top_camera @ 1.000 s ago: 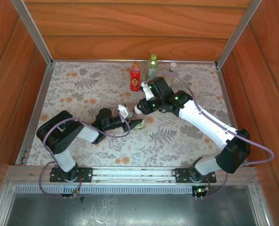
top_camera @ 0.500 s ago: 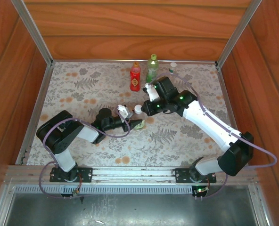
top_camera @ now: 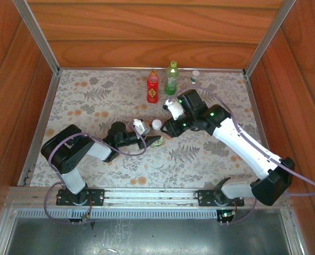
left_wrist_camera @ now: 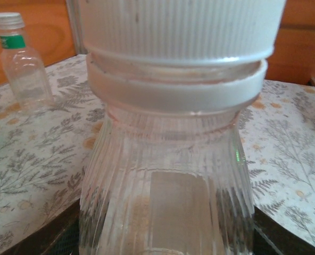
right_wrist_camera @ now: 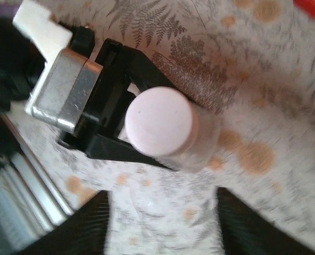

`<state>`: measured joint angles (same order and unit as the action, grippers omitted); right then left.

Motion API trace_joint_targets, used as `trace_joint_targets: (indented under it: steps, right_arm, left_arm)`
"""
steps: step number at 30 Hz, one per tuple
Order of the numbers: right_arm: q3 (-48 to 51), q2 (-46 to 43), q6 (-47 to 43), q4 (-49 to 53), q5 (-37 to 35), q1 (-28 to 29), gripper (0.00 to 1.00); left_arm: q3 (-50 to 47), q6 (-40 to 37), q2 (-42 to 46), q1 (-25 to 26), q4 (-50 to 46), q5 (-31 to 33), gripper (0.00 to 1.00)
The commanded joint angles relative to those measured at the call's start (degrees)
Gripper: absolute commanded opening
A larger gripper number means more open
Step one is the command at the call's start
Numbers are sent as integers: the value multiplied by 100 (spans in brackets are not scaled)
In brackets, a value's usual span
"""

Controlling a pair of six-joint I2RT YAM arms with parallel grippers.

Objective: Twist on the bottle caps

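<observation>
Near the middle of the tabletop (top_camera: 83, 101), which is covered by a patterned cloth (left_wrist_camera: 285, 138) of ferns and flower spots, the left gripper (top_camera: 150, 140) is clamped on the clear ribbed bottle (left_wrist_camera: 165, 202). Its black fingers (right_wrist_camera: 126, 153) press the body from both sides below the neck. The bottle stands upright. A white cap (right_wrist_camera: 159, 121) sits on its neck. How tightly it is screwed down cannot be told.

The right gripper (top_camera: 167, 129) hovers just beside that cap, on the side toward the right edge. Its jaws are spread wide with nothing between them. In the right wrist view its two fingers (right_wrist_camera: 80, 228) appear as dark blurs low in the frame. They touch neither the cap nor the bottle.

Three more bottles stand upright in a row close to the far edge, right of its middle and well apart from the left gripper.
- The red bottle (top_camera: 152, 89), with a yellow mark on its front, is the leftmost and wears an orange-red cap (top_camera: 153, 73).
- The green bottle (top_camera: 171, 82) stands just beside it, topped by a yellow-green cap (top_camera: 173, 64).
- The small labelled clear bottle (top_camera: 195, 79) stands nearest the far right corner. In the left wrist view it has a green band around its neck, directly under a second white cap (left_wrist_camera: 7, 20).
</observation>
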<state>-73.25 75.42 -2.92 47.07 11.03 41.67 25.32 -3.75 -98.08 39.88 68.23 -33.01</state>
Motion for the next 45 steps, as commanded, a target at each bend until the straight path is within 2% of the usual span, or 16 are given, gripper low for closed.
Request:
trace_joint_targets:
  steps: [1,4,6,9,13,24,29,33,34,36,40,45]
  right_arm:
    - [177,-131,-2358,23,277,17,71]
    - [173,-52,-3077,-124,531,17,73]
    - [-37,143,-3178,-123,524,22,73]
    - [-602,644,-2004,-209,202,3,62]
    - [-1281,1290,-1121,224,822,-79,45]
    - [-1193,1494,-1037,654,1679,-252,33]
    - [-1039,1433,-937,697,1769,-331,25]
    - [-1015,1440,-924,759,1947,-339,24]
    - [-1020,1449,-885,752,1981,-342,22]
    - [-983,1468,-819,771,2080,-341,11]
    - [-796,1379,-764,977,2210,-343,13]
    - [-351,968,-580,814,2795,-326,17]
  left_arm:
    - [-253,-469,296,-73,-629,-832,56]
    - [-259,-656,459,-110,-981,-972,56]
    - [-266,-740,526,-144,-1129,-971,56]
    - [-275,-803,550,-166,-1180,-940,57]
    - [-249,-811,484,-185,-1198,-919,57]
    - [-188,-304,488,-345,-1198,-974,57]
    - [-141,-193,448,-380,-1198,-1029,57]
    - [-119,-186,437,-390,-1198,-1052,56]
    - [-114,-184,422,-386,-1197,-1053,57]
    - [-104,-148,405,-392,-1195,-984,56]
    - [-47,42,371,-424,-1198,-945,56]
    - [-39,102,379,-440,-1198,-810,56]
